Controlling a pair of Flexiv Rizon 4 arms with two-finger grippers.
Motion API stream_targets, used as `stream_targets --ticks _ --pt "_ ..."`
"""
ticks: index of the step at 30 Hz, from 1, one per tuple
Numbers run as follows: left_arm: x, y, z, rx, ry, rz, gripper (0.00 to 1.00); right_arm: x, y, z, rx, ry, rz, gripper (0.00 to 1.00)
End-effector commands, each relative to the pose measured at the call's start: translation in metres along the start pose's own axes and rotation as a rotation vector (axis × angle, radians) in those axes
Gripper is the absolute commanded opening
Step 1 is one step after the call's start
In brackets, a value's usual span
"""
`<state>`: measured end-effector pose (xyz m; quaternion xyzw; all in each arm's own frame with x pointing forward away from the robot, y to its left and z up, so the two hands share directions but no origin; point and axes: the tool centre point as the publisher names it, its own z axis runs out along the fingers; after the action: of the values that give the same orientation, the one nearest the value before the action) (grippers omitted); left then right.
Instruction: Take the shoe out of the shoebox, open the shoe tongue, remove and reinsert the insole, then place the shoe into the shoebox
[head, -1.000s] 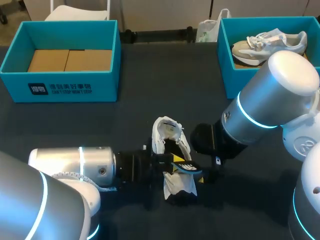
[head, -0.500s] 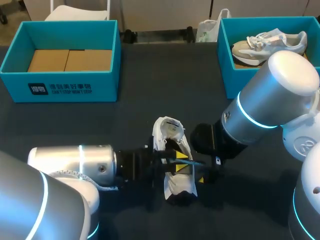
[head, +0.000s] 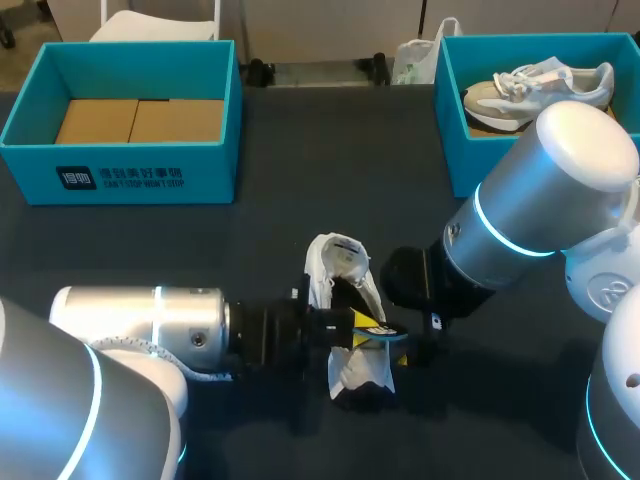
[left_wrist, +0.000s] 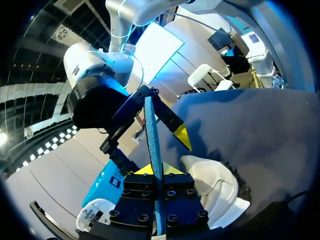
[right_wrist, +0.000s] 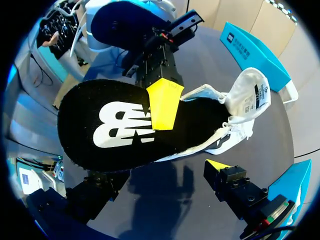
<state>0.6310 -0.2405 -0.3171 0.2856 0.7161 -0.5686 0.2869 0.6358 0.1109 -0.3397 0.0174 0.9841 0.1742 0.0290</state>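
Your left gripper (left_wrist: 159, 172) is clamped on the insole (right_wrist: 115, 125), held just above the shoe (head: 340, 268), which lies on the table between your 2 arms. The right gripper (right_wrist: 160, 175) has its fingers apart. The insole looks light and floppy, so grip near its edge and feed it in toe first.

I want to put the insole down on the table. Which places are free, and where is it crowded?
Free: the table between the left shoebox and the right shoebox, beyond the white shoe; also the strip between the left shoebox and the left arm. Crowded: around the shoe, where the left gripper holds the insole beside the open right gripper.
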Motion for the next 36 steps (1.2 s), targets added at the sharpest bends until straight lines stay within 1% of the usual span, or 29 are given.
stream_targets --ticks 1,5,8,17,20,21,22,23,26,27,29,30,31,36 --pt "0.007 0.013 0.003 0.021 -0.026 0.020 0.00 0.001 -0.001 0.000 -0.002 -0.002 -0.001 1.00" --pt "0.008 0.022 0.004 0.032 -0.047 0.051 0.00 0.001 -0.001 0.000 -0.002 -0.002 -0.001 1.00" --pt "0.007 0.028 0.006 0.026 -0.066 0.072 0.00 0.001 -0.001 0.000 -0.002 -0.002 -0.001 1.00" --pt "0.005 0.047 0.009 -0.048 -0.086 0.091 0.00 0.001 -0.001 0.000 -0.002 -0.002 -0.001 1.00" --pt "0.004 0.043 0.005 -0.049 -0.092 0.088 0.00 0.001 -0.001 0.000 -0.002 -0.002 -0.001 1.00" --pt "0.003 0.041 0.003 -0.046 -0.096 0.083 0.02 0.001 -0.001 0.000 -0.002 -0.002 -0.001 1.00" --pt "0.003 0.039 0.002 -0.046 -0.100 0.082 0.20 0.001 -0.001 0.000 -0.002 -0.002 -0.001 1.00" --pt "0.002 0.037 0.000 -0.043 -0.106 0.080 0.25 0.001 -0.001 0.000 -0.002 -0.002 -0.001 1.00" --pt "0.000 0.029 -0.006 -0.038 -0.115 0.069 0.28 0.001 -0.001 0.000 -0.002 -0.002 -0.001 1.00" --pt "0.001 0.027 -0.007 -0.037 -0.114 0.069 0.27 0.001 -0.001 0.000 -0.002 -0.002 -0.001 1.00" --pt "0.000 0.021 -0.009 -0.016 -0.100 0.050 0.27 0.001 -0.001 0.000 -0.002 -0.002 -0.001 1.00" --pt "0.000 0.019 -0.010 -0.012 -0.098 0.058 0.30 0.001 -0.001 0.000 -0.002 -0.002 -0.001 1.00" --pt "0.000 0.017 -0.011 -0.008 -0.095 0.063 0.30 0.001 -0.001 0.000 -0.002 -0.002 -0.001 1.00" --pt "-0.001 0.007 -0.011 0.012 -0.089 0.076 0.18 0.001 -0.001 0.000 -0.002 -0.002 -0.001 1.00"
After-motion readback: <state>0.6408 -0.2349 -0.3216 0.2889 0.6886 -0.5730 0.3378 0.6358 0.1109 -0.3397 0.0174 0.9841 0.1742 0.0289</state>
